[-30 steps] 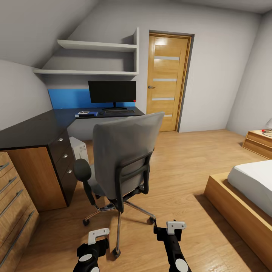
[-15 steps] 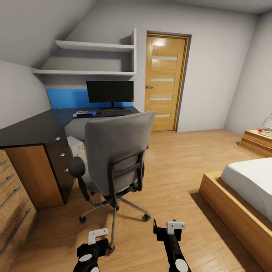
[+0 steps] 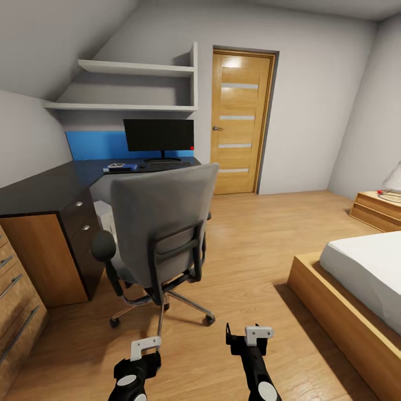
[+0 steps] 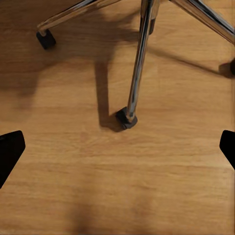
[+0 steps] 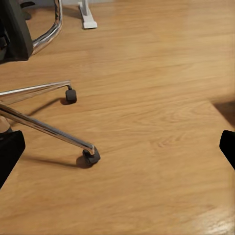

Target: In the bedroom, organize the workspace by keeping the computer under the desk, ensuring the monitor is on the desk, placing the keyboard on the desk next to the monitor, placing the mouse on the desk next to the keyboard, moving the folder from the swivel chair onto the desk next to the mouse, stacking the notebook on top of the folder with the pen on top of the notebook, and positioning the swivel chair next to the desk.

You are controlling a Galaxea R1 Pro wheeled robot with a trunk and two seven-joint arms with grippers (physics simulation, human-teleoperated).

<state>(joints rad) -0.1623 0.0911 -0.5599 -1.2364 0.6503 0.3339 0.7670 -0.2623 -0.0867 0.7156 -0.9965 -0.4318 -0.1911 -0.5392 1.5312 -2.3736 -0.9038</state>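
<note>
The grey swivel chair (image 3: 161, 220) stands with its back toward me, just ahead of both grippers, beside the black-topped desk (image 3: 47, 189). On the desk's far part stand the monitor (image 3: 159, 135) and, in front of it, the keyboard (image 3: 167, 164). Left of the keyboard lies the blue folder (image 3: 120, 167) with a small flat item on it. The white computer (image 3: 104, 214) peeks out under the desk behind the chair. My left gripper (image 3: 143, 356) (image 4: 117, 152) and right gripper (image 3: 244, 335) (image 5: 117, 152) hang open and empty over the floor by the chair's chrome base (image 4: 137, 63). Mouse and pen are too small to make out.
Light oak drawers (image 3: 14, 295) stand at the near left beside the desk's dark drawer unit (image 3: 83, 234). A bed (image 3: 356, 289) fills the right side, with a low nightstand (image 3: 379, 209) beyond it. The oak door (image 3: 238, 120) is shut at the back. Wall shelves (image 3: 128, 86) hang above the desk.
The whole picture has slid to the left, so the camera has moved. The chair's front caster now sits farther from my grippers. Both grippers keep the same open pose.
</note>
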